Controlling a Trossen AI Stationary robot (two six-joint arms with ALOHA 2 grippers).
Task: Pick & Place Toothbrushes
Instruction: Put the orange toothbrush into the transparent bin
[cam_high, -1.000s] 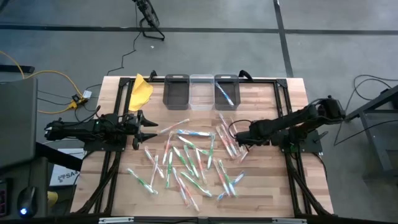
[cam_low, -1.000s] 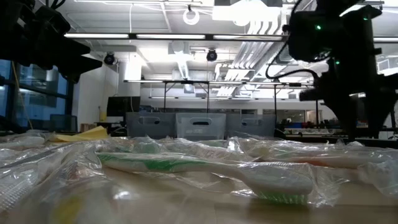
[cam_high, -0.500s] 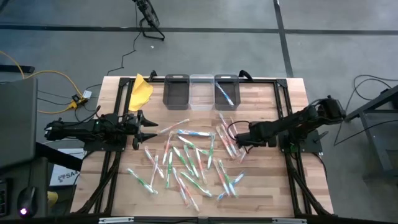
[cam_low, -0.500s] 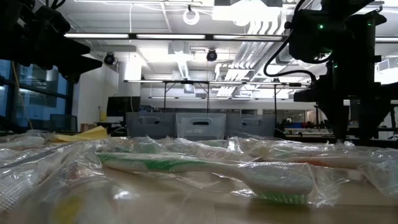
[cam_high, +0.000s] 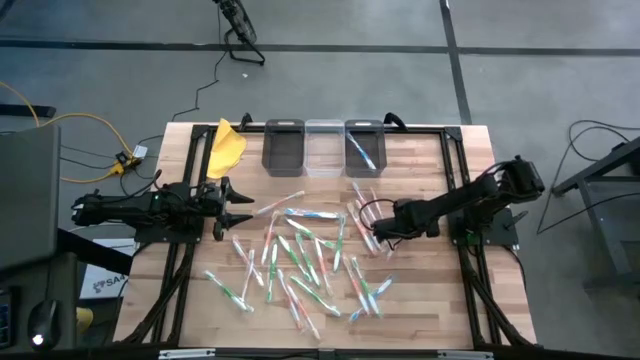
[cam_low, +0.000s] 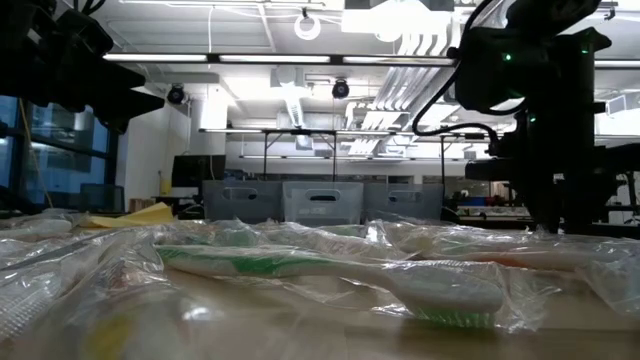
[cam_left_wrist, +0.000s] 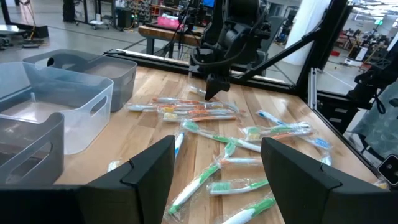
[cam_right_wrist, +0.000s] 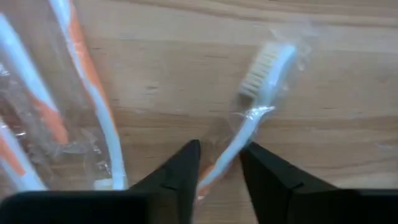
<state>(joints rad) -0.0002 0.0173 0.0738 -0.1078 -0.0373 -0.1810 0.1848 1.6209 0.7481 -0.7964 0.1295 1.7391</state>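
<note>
A: Looking at the right gripper (cam_right_wrist: 217, 163), where does the toothbrush lie from it?

B: Directly between its fingers (cam_right_wrist: 180, 168). The wrapped orange-and-white toothbrush (cam_right_wrist: 249, 118) has its handle end running down into the narrow gap, and its bristle head points away from the wrist, out across the bare wood.

A: So its long axis runs with the gripper's reach, not across it?

B: Roughly, with a slant. The handle passes through the gap lengthwise, so the fingers bracket it from either side. They stand close together, though whether they already pinch the handle I cannot tell; a sliver of wood shows beside it.

A: And on the table as a whole?

B: From above, the right gripper (cam_high: 377, 229) sits at the right edge of the scattered toothbrushes (cam_high: 300, 255), low over the table (cam_high: 430, 310). The three bins (cam_high: 324, 147) stand in a row at the far side, well apart from it.

A: The left arm?

B: The left gripper (cam_high: 236, 208) hovers at the pile's left edge, its fingers (cam_left_wrist: 149, 171) spread wide and holding nothing. It is much farther from this brush, so the pick belongs to the right arm.

A: What does the next move turn on?

B: I'd judge a firm closing on the handle, then a straight lift, since neighbouring wrapped brushes (cam_right_wrist: 74, 106) lie just beside.
</note>
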